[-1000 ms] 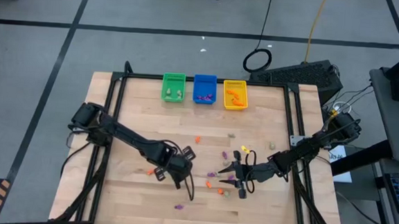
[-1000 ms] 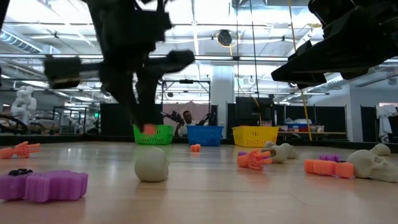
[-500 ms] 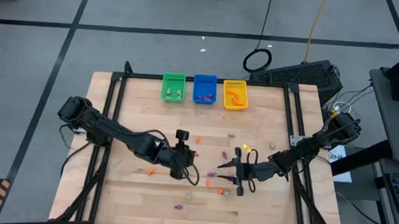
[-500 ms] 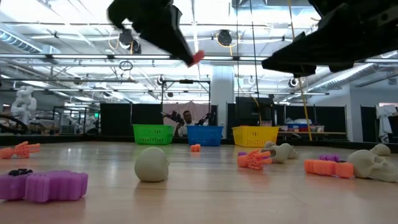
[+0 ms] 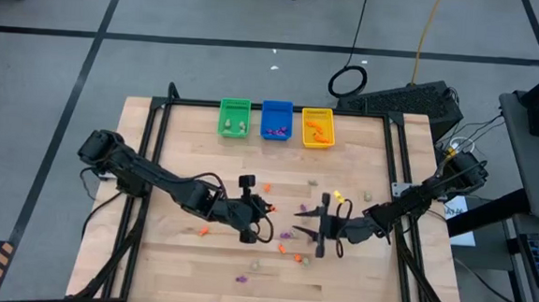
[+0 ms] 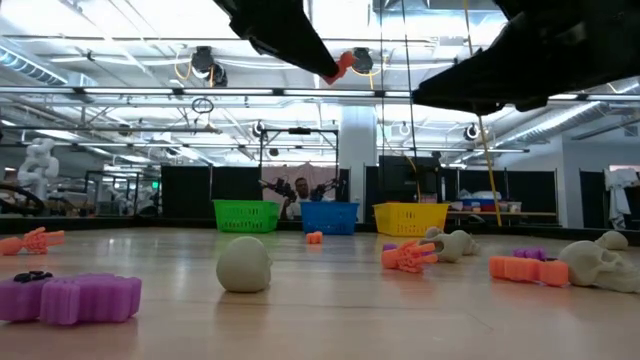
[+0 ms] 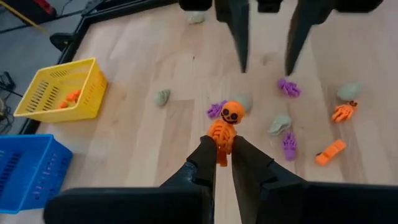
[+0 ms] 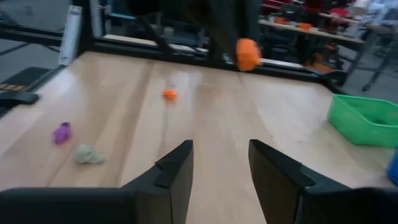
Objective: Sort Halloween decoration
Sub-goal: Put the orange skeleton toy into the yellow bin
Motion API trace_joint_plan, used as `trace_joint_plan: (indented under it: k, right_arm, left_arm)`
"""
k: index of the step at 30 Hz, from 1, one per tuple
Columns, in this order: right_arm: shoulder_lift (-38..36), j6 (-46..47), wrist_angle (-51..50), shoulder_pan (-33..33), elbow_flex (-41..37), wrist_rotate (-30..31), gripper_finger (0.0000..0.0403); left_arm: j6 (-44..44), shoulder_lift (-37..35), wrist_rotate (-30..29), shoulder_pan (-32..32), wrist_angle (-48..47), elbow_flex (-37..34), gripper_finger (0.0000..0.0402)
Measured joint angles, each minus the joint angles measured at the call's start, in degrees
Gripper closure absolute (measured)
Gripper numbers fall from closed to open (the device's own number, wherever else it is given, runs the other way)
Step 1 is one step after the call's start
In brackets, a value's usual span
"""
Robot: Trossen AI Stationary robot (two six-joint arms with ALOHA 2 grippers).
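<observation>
Left wrist view: my left claw [image 7: 224, 155] pinches an orange skeleton figure [image 7: 225, 127] by its legs, lifted above the table [image 7: 143, 74], yellow bin [image 7: 59, 93] at its 10 o'clock. High view: my right claw [image 5: 314, 226] hangs spread, empty, at 3 o'clock of the left, near scattered trinkets [image 5: 293, 255].

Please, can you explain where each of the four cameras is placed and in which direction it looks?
High view: above, straight down on the table; both arms show.
Low view: at tabletop height, facing the bins; arms overhead.
Left wrist view: on the left arm; the left gripper is shut on the orange skeleton.
Right wrist view: on the right arm; the open right gripper is over bare wood.
Shared: the skeleton shows in the low view too.
</observation>
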Motion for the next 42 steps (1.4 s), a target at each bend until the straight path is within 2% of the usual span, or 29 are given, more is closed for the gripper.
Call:
trace_joint_plan:
  k: [7,12,14,18,21,24,29,35,42]
  right_arm:
    - [0.0,0.02,0.02,0.0,0.0,0.62,0.0259]
    - [0.0,0.36,-0.03,0.0,0.0,0.55,0.0259]
    - [0.0,0.44,-0.19,0.0,0.0,0.51,0.0259]
    - [0.01,0.45,0.78,0.0,0.0,0.55,0.0259]
    - [0.04,0.17,6.7,-0.41,0.0,2.07,0.0259]
    - [0.0,1.18,12.25,-1.66,0.0,2.13,0.0259]
    - [0.02,3.27,13.28,-2.49,0.0,1.68,0.0259]
    - [0.05,3.19,16.58,-4.07,0.0,-3.17,0.0254]
    - [0.2,0.69,17.55,-6.69,0.4,-7.14,0.0219]
  left_arm:
    - [-14.22,0.0,0.2,-0.08,1.1,0.0,0.0368]
    - [-27.74,0.0,0.24,-0.08,1.18,0.0,0.0362]
    - [-30.09,0.0,0.26,-0.08,1.17,0.0,0.0362]
    - [-26.8,0.0,0.26,-0.04,1.15,0.0,0.0361]
    - [-23.51,0.0,0.24,-0.01,1.1,0.0,0.0361]
    - [-23.36,0.0,0.24,-0.01,1.11,0.0,0.0361]
    - [-23.29,0.0,0.24,0.06,1.09,-0.02,0.0361]
    - [-23.26,0.0,-0.04,0.93,1.04,-0.02,0.0361]
    - [-23.6,0.01,-0.15,2.72,1.64,-0.04,0.0361]
